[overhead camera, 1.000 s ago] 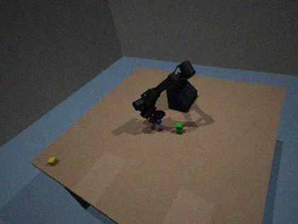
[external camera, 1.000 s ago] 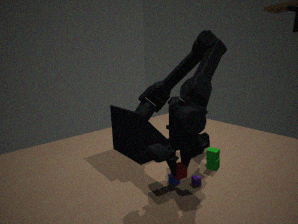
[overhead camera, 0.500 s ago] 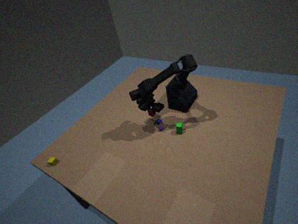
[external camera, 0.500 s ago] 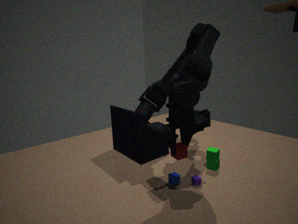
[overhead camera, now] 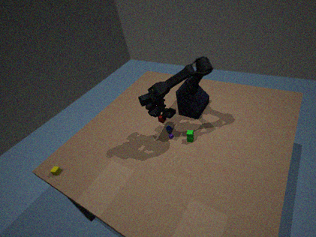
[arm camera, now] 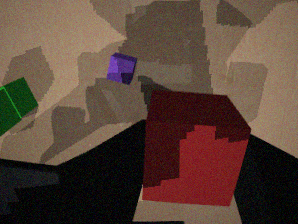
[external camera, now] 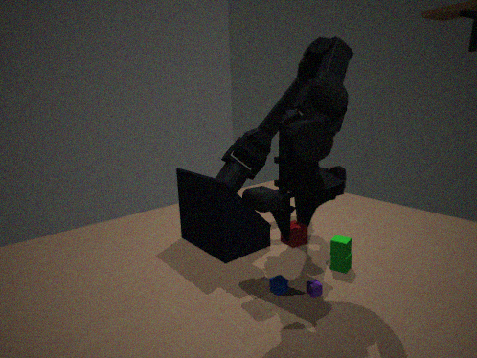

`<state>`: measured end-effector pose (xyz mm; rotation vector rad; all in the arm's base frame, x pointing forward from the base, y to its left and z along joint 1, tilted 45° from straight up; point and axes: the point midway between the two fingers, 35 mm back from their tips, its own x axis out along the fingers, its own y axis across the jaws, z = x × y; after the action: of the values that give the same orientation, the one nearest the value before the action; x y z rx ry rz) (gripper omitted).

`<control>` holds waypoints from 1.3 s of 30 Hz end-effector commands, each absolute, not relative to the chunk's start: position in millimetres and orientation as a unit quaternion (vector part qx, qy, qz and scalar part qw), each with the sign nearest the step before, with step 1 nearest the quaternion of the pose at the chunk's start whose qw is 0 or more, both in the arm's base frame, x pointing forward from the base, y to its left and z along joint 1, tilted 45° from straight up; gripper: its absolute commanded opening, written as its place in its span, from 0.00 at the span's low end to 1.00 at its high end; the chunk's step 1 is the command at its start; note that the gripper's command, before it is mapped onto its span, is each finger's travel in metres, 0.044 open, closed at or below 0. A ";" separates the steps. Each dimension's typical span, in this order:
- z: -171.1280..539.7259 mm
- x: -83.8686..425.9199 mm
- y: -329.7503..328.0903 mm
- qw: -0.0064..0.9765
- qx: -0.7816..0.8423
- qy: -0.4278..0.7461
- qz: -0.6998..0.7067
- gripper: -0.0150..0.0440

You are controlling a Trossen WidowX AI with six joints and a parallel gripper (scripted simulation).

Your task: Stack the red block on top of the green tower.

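The red block point(overhead camera: 161, 119) point(external camera: 298, 234) point(arm camera: 212, 165) is held between the fingers of my gripper point(external camera: 296, 232) point(arm camera: 187, 132), which is shut on it. The block is up in the air, clear of the table. The green tower point(overhead camera: 190, 136) point(external camera: 341, 254) point(arm camera: 15, 102) stands upright, two green blocks high, to the right of the gripper in the top and exterior views. In the wrist view it is partly cut off at the left edge. The red block is apart from the tower.
A purple block point(overhead camera: 171, 136) point(external camera: 314, 288) point(arm camera: 121, 68) and a blue block point(overhead camera: 168, 128) point(external camera: 279, 285) lie on the table point(overhead camera: 223, 172) near the tower. A yellow block point(overhead camera: 55, 170) lies near the table's left corner. The arm's base point(overhead camera: 193, 101) point(external camera: 217, 225) stands behind.
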<state>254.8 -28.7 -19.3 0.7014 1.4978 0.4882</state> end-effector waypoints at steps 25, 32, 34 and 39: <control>82.5 246.3 77.9 0.646 0.318 0.660 0.213 0.25; 97.9 237.1 94.6 0.643 0.323 0.660 0.217 0.25; 97.4 237.2 95.1 0.643 0.323 0.660 0.217 0.25; 85.4 238.0 107.0 0.643 0.324 0.660 0.217 0.25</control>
<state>242.1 98.9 93.0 0.7285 1.4865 0.4949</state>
